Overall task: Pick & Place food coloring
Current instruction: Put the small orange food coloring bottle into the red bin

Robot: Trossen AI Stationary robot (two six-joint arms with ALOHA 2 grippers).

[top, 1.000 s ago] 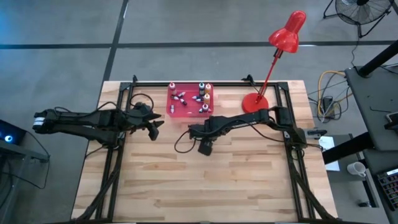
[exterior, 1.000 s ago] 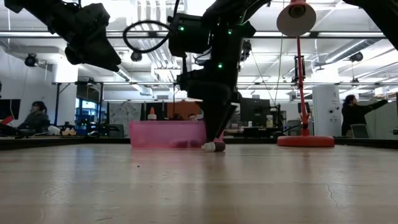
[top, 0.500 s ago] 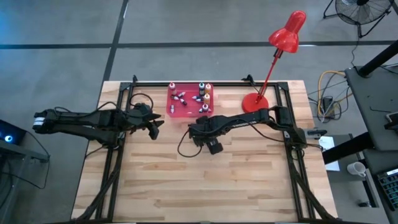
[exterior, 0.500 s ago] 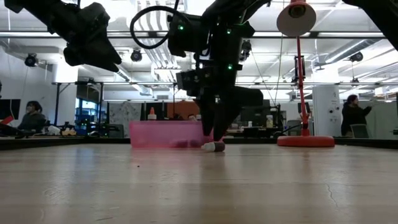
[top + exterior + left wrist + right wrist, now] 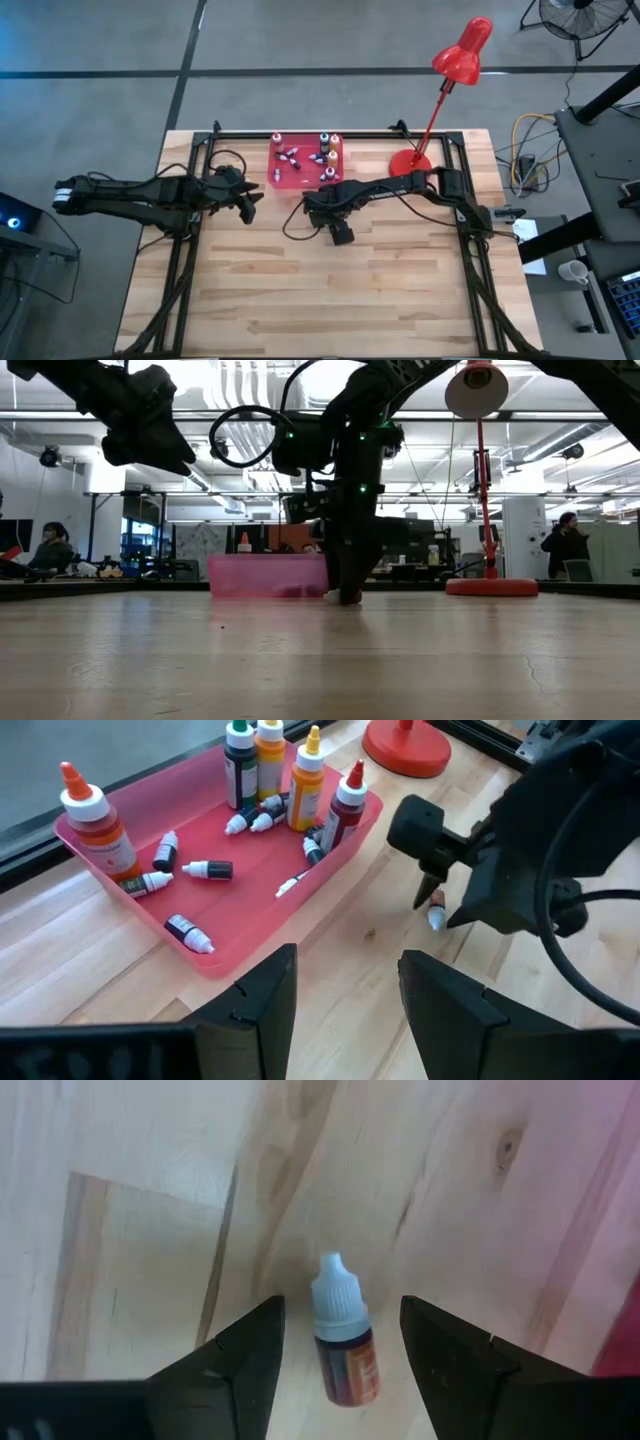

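1. The right gripper [image 5: 335, 1350] stands open, straddling a small food coloring bottle [image 5: 341, 1342] that lies flat on the table [image 5: 330, 300], nothing gripped.
2. The bottle's long axis runs between the fingers, cap toward 12 o'clock in the right wrist view.
3. It lies just beside the pink tray [image 5: 280, 180], around 5 o'clock.
4. The left gripper [image 5: 250, 205] waits open and empty, farther off at 9 o'clock.

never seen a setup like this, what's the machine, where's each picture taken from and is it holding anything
Two dark robot arms work at a wooden table. One picture looks straight down, one sits at table height, and two come from cameras on the arms' wrists. A pink-red tray holds small food coloring bottles. The right end effector is open, straddling one small bottle lying on the wood beside the tray, not gripping it. The left end effector waits open and empty, off to the tray's side. A red lamp stands behind.
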